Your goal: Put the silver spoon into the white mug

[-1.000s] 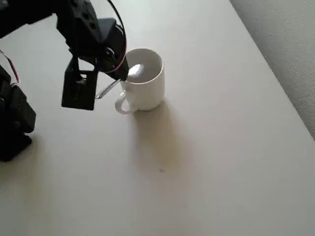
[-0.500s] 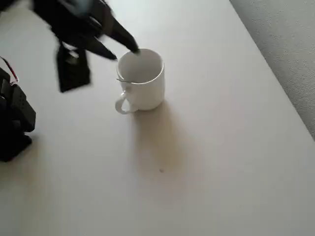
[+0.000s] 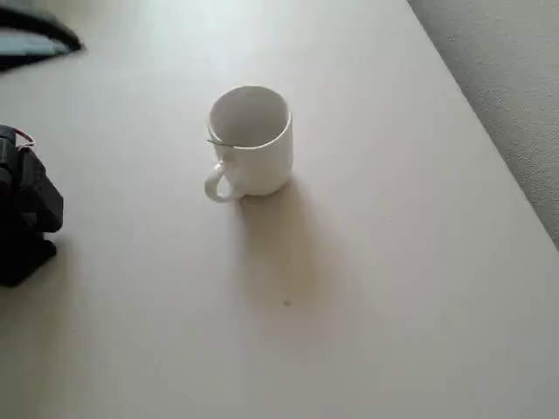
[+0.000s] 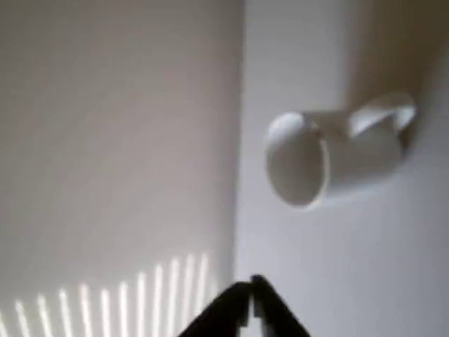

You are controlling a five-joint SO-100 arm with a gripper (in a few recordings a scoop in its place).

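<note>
At upper centre of the overhead view the white mug (image 3: pixel 251 140) stands upright on the bench (image 3: pixel 367 288), the silver spoon (image 3: pixel 215 141) inside — only its handle tip clears the rim; my jaws (image 4: pixel 251 295), pressed together and empty, hang away from it.

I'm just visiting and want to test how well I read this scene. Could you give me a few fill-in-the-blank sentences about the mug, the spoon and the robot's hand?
1. The white mug stands ____ on the table.
2. In the overhead view, the thin tip of the silver spoon shows at the mug's rim, on the side of its ____.
3. In the wrist view, the fingertips of the hand are ____ and hold nothing.

Missing words: upright; handle; together
</note>
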